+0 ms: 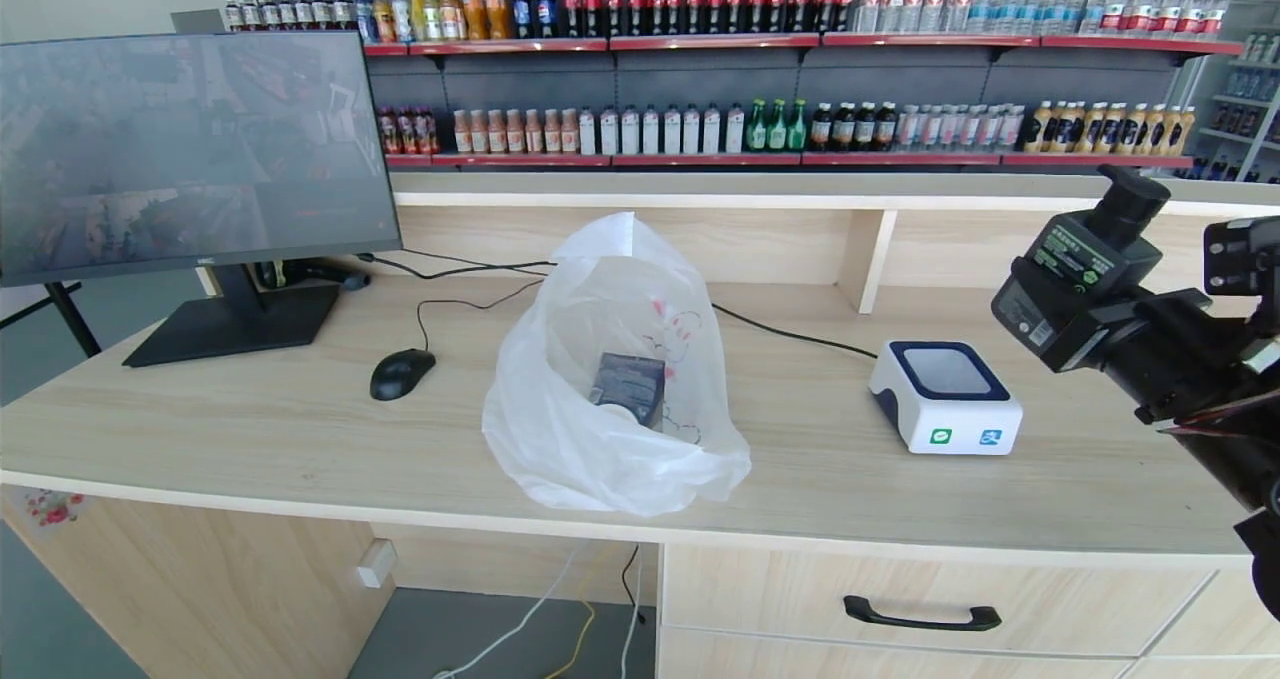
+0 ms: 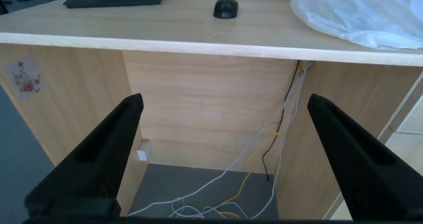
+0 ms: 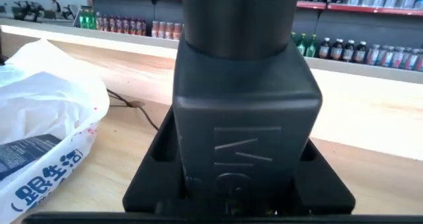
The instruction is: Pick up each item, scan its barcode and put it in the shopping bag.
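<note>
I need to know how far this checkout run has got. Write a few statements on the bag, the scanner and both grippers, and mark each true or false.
1. The right gripper holds a black bottle. True.
2. The shopping bag is empty. False: a dark packet lies inside it.
3. The scanner stands on the counter, to the robot's right of the bag. True.
4. The left gripper is shut on the mouse. False: it is open, holds nothing and is low in front of the counter; the mouse lies on the counter.
5. The bottle rests on the scanner. False: it is held off to the scanner's right, not touching it.
</note>
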{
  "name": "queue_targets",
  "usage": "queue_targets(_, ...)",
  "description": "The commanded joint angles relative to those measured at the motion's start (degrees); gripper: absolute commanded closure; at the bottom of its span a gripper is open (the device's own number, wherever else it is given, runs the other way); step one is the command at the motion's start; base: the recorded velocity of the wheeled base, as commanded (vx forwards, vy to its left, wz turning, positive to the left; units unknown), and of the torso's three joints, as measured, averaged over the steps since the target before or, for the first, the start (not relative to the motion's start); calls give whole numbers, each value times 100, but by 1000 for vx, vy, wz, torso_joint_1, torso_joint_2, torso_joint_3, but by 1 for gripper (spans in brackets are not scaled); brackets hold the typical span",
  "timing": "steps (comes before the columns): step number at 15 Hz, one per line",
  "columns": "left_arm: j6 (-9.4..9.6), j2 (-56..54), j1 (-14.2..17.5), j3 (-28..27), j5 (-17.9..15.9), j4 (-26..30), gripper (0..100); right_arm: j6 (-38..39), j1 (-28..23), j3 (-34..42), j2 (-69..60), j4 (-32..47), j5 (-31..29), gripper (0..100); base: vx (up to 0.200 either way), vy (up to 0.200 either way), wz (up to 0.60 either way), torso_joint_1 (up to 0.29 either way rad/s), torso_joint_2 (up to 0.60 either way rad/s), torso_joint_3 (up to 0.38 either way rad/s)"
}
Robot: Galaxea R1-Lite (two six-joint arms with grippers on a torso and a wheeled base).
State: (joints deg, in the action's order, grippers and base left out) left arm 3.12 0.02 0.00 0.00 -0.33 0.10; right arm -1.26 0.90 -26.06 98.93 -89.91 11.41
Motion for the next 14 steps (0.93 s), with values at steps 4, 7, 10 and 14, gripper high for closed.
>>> queue_targets(4,-128,-2,0,0,-2,-1,0,73,-90,295,-31,-9,-157,100,0,150,0,2,5,3)
queue_targets(7,-136,-2,0,0,-2,-1,0,73,-125,312,-14,-9,-157,100,0,200,0,6,2,-1)
queue_targets(10,-136,-2,0,0,-2,-1,0,73,-125,321,-14,-9,-157,100,0,200,0,-2,-2,5)
queue_targets(14,-171,-2,0,0,-2,-1,0,73,-134,374,-31,-9,-157,100,0,200,0,-1,-1,2)
